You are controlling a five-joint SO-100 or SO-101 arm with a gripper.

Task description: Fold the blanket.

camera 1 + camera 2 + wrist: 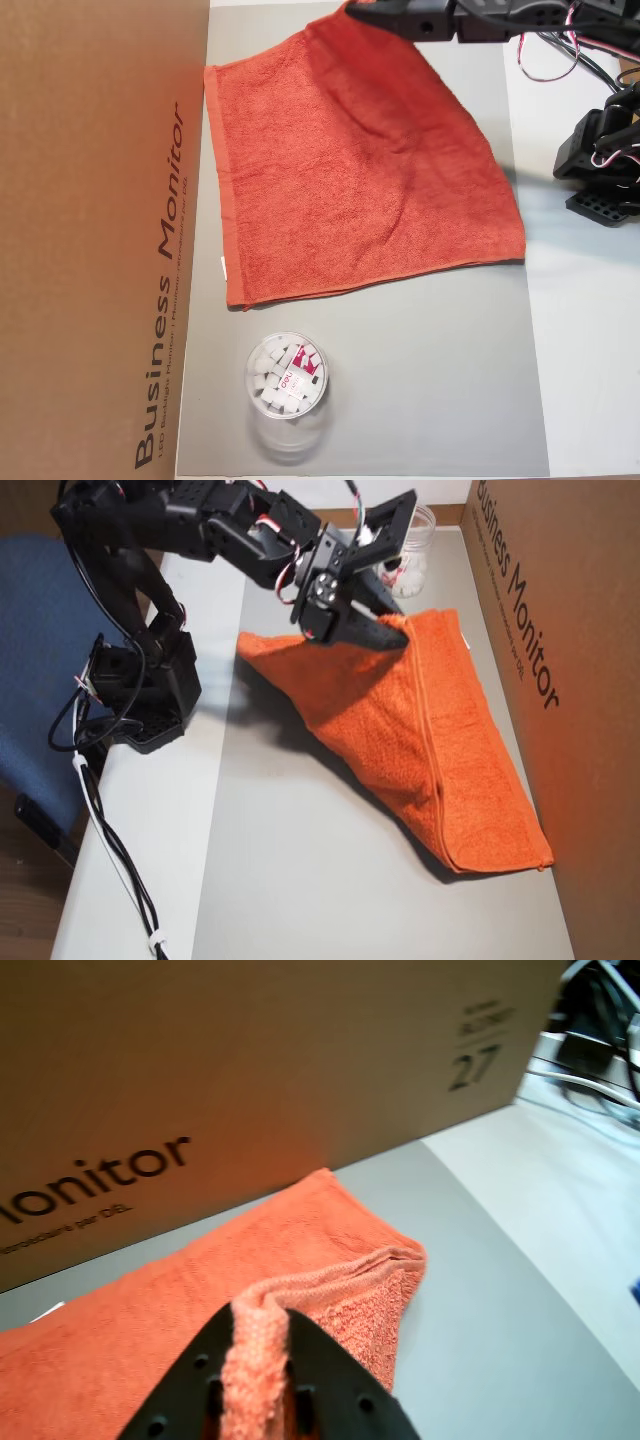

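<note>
The blanket (360, 170) is an orange-red terry towel lying on the grey mat (430, 380), with a small white tag (222, 266) on its left hem in an overhead view. One corner is lifted off the mat and the cloth slopes down from it (430, 730). My gripper (398, 625) is shut on that raised corner. In the wrist view the black fingers (320, 1370) pinch a strip of hem (255, 1345) between them, and the towel (150, 1300) spreads out below. In an overhead view the gripper (352, 10) sits at the top edge.
A tall cardboard box (100, 240) printed "Business Monitor" walls off one side of the mat. A clear round tub (285, 375) of white pieces stands on the mat beyond the towel's hem. The arm's base (140, 690) and cables (110, 850) occupy the white tabletop beside the mat.
</note>
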